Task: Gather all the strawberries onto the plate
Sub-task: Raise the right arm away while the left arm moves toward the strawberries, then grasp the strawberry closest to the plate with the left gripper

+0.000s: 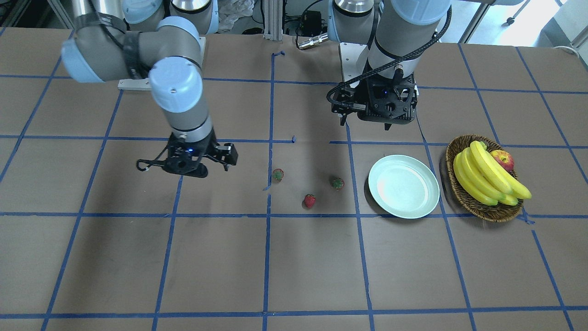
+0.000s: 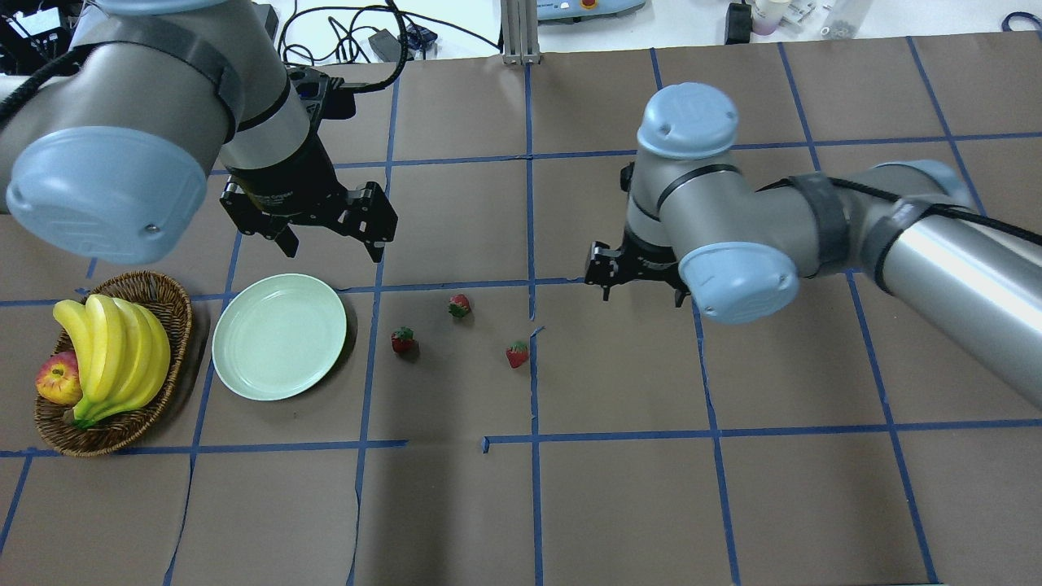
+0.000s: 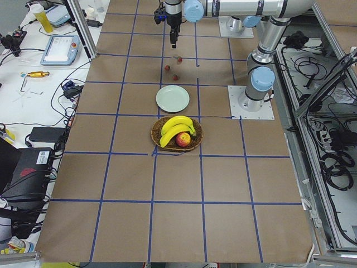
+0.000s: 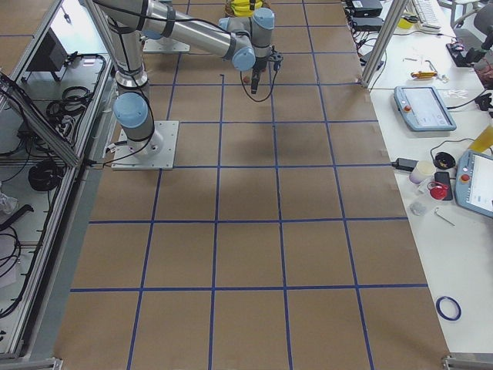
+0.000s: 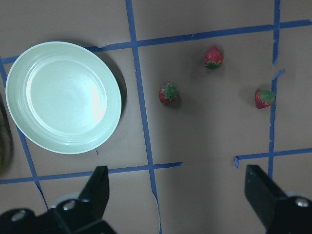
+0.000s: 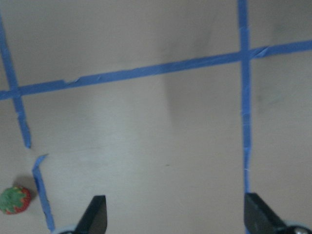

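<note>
Three strawberries lie on the brown table between the arms: one [image 2: 459, 305], one [image 2: 402, 339] nearest the plate, one [image 2: 517, 355]. They show in the left wrist view [image 5: 169, 93] [image 5: 213, 56] [image 5: 264, 98]. The pale green plate [image 2: 279, 336] is empty, left of them. My left gripper [image 2: 330, 240] is open and empty, hovering behind the plate. My right gripper [image 2: 641, 297] is open and empty, hovering right of the berries; its wrist view shows one strawberry [image 6: 14, 200] at the lower left.
A wicker basket [image 2: 175, 325] with bananas [image 2: 114, 350] and an apple [image 2: 57, 378] stands just left of the plate. Blue tape lines grid the table.
</note>
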